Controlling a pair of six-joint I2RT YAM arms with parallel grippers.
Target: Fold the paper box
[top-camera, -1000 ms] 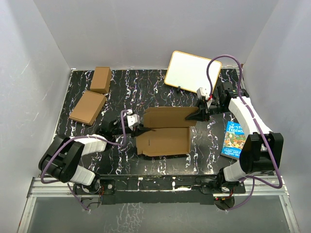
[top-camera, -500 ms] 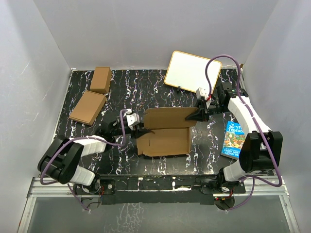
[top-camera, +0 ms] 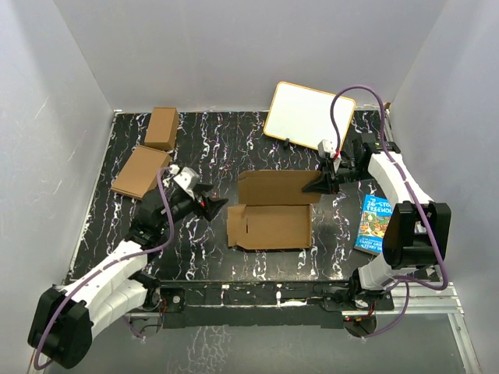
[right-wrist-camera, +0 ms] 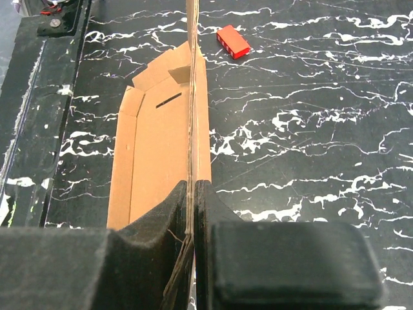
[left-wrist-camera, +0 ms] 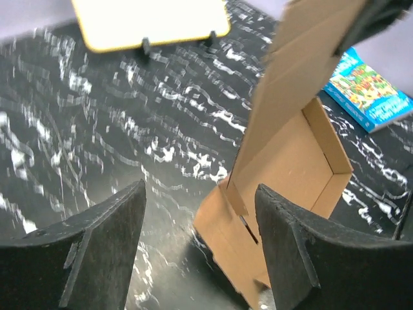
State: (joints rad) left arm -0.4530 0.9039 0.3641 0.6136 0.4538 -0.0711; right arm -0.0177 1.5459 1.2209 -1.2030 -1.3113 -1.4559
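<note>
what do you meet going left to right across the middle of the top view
sloping brown carton → left claw → paper box → book

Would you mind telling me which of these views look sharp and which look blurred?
Top view: sharp and evenly lit, with no strong glare. Left wrist view: smeared throughout, the table's white veins streaked and the box soft-edged. Right wrist view: table and box crisp, only the camera's own fingers, close to the lens, out of focus.
</note>
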